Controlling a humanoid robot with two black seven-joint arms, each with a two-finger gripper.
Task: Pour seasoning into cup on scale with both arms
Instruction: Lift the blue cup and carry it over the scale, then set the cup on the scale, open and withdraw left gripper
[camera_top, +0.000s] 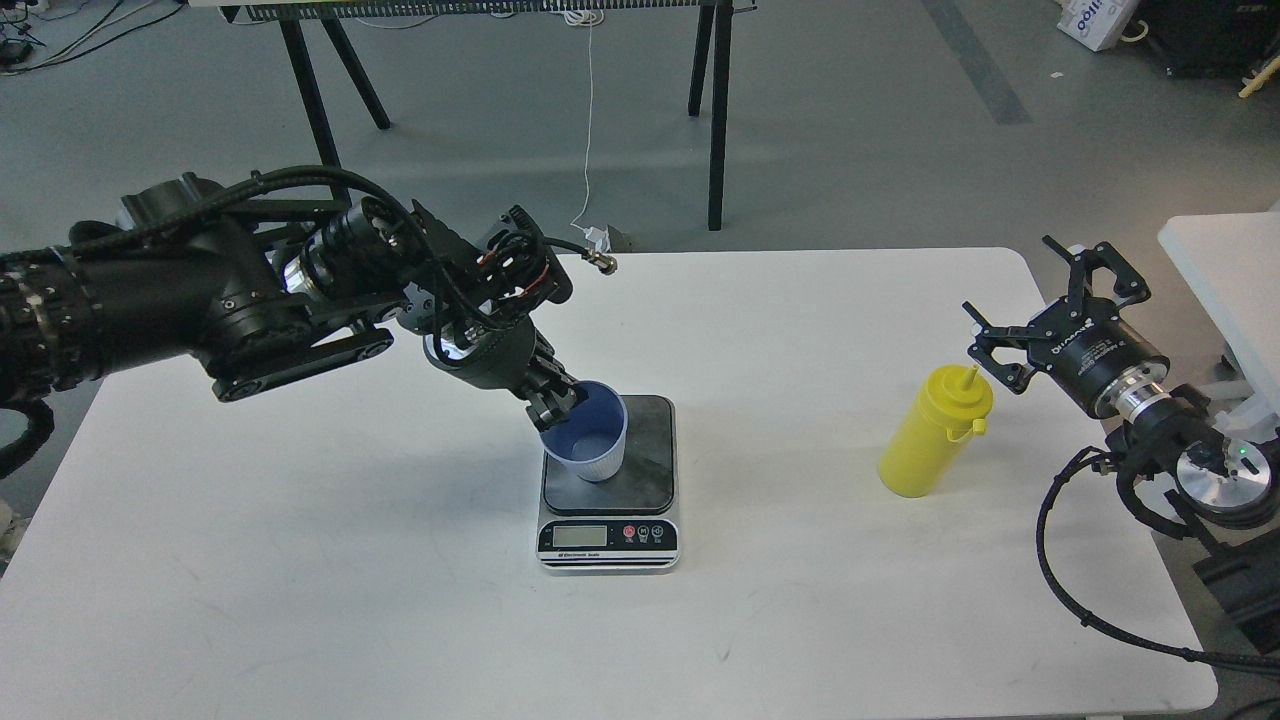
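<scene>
The left gripper (556, 402) is positioned at the far-left rim of the cup (590, 440), and its fingers are closed on that rim. The inner finger is partly hidden inside the cup. The cup is seated slightly tilted on the dark plate of the scale (640, 440), left of centre. The display is lit, but its reading cannot be made out. The bottle (930, 435) is placed upright on the table (300, 560), well right of the scale. The right gripper (1040, 300) is spread wide open just beside the nozzle, holding nothing.
</scene>
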